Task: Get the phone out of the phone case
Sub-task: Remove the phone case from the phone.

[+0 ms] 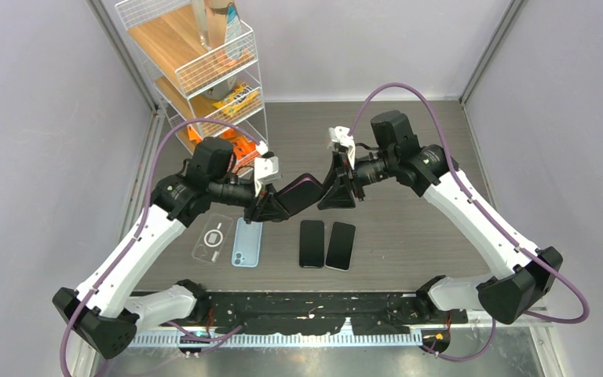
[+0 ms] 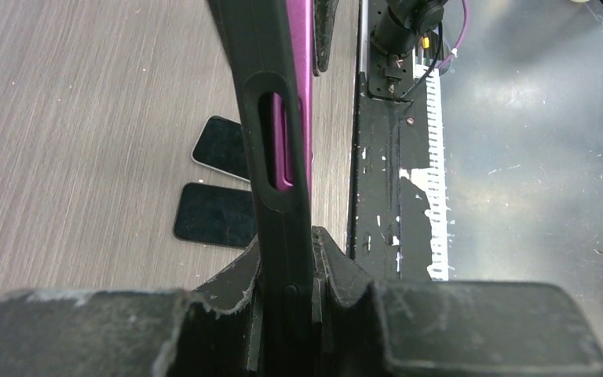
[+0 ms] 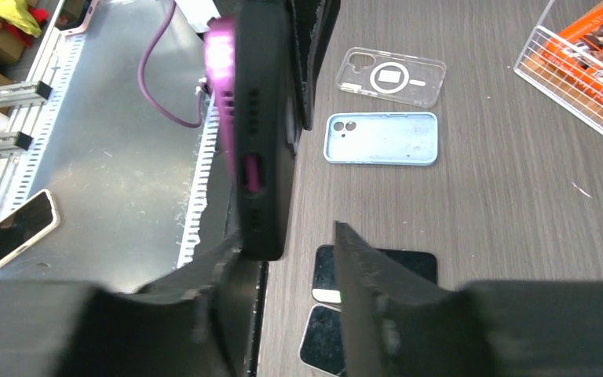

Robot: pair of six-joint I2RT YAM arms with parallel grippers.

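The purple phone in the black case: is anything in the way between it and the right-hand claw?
Nothing visible does. The right gripper straddles the port end of the purple phone in its black case, held in mid-air by the left gripper.

White arms [image 1: 137, 250], black joints [image 1: 208, 161] and hands [image 1: 273, 206] [image 1: 336, 193], purple cables [image 1: 396, 88].

phone [image 2: 301, 78]: purple; phone case [image 2: 255, 47]: black; table [image 2: 86, 118]: grey woodgrain

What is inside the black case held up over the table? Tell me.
A purple phone sits inside the black case; its edge shows through the side slot and along the rim. Its back is hidden by the case.
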